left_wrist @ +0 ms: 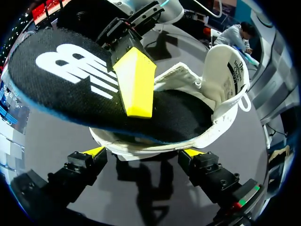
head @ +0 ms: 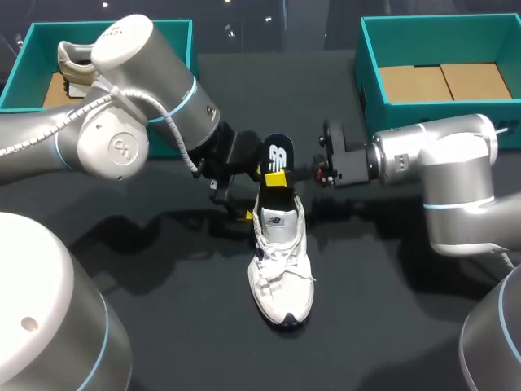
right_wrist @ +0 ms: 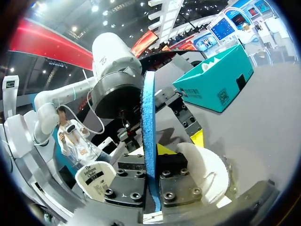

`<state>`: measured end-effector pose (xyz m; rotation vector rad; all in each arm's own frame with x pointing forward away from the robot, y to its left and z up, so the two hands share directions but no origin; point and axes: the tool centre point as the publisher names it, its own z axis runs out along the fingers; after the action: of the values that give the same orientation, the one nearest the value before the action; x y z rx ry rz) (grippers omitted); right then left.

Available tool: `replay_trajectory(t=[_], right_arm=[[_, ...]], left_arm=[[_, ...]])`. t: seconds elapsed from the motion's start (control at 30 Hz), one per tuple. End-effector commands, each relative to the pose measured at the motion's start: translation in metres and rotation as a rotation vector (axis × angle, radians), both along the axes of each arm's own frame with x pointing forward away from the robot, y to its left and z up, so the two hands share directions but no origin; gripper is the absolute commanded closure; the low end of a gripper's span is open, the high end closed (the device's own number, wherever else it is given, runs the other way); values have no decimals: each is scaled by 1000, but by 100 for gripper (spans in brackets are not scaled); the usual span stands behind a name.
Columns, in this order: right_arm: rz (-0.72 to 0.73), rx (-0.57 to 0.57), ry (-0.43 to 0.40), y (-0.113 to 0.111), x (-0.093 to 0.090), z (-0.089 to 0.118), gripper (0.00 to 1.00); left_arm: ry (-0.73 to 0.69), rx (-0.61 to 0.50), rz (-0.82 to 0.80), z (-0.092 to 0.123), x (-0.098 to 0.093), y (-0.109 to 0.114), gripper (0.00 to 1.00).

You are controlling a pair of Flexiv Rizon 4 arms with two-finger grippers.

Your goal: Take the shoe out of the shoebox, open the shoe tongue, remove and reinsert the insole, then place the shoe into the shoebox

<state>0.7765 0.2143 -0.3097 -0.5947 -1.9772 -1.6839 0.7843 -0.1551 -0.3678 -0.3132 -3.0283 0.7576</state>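
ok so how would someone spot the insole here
Find the white shoe in the middle of the black table. Sticking up from its heel end is the insole, pinched by the right gripper: a flat black oval with a white logo and blue edge.

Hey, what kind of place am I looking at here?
Probably a robot lab or demo bench, not a shop: a left arm and right arm meet over a dark table, the right claw pinching a white shoe's insole, with teal shoeboxes behind.

light: bright, overhead | shadows: soft, on table point(head: 366, 326) | sheen: left arm point(head: 122, 49)
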Motion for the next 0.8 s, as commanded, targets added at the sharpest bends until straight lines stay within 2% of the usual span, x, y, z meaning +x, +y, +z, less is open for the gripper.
replay_trajectory(t=[0.03,0.2,0.33,0.37,0.4,0.47,0.5,0.67,0.8], right_arm=[[-5,-11,34,2,-14,-19,100],[-9,-29,83,1,-27,-32,100],[-9,-33,89,1,-31,-32,100],[-8,-32,85,1,-31,-31,93],[-9,-31,71,1,-30,-27,75],[-7,-29,48,1,-28,-21,63],[-5,-32,38,2,-26,-18,61],[-6,-51,-14,-1,-18,-3,62],[-18,-62,-37,-5,-10,4,67]], left_arm=[[0,-1,-1,-1,0,-1,0],[0,-1,-1,-1,0,-1,0],[0,-1,-1,-1,0,-1,0],[0,-1,-1,-1,0,-1,0],[0,-1,-1,-1,0,-1,0],[0,-1,-1,-1,0,-1,0],[0,-1,-1,-1,0,-1,0],[0,-1,-1,-1,0,-1,0],[0,-1,-1,-1,0,-1,0]])
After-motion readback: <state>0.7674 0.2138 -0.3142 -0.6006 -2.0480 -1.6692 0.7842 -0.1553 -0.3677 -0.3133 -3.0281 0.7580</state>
